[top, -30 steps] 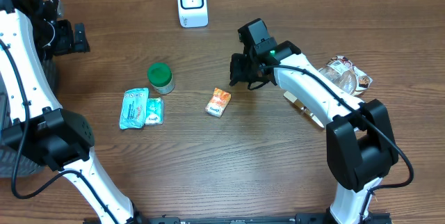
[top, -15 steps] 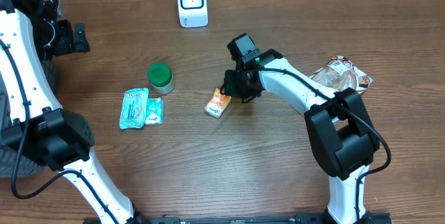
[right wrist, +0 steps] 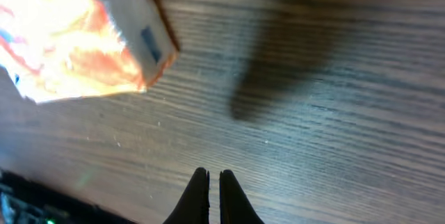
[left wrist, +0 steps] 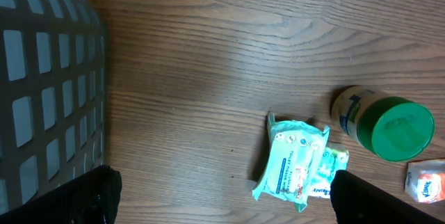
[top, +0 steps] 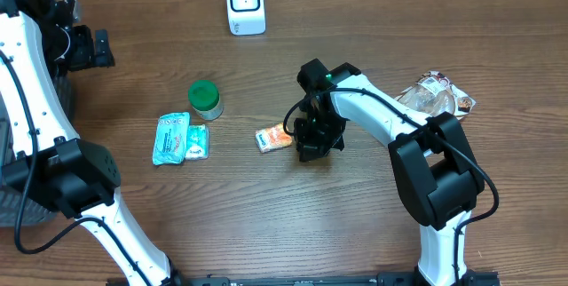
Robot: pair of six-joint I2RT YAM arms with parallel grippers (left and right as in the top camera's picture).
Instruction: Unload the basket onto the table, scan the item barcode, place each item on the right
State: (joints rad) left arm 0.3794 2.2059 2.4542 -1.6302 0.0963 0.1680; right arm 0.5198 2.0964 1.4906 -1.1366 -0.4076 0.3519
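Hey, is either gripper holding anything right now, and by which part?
Nothing is held. The right gripper is shut with nothing between its fingertips, beside the orange packet. The left gripper is open and empty.

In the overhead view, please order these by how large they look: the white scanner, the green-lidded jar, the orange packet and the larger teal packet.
1. white scanner
2. larger teal packet, only slightly smaller than the scanner
3. green-lidded jar
4. orange packet
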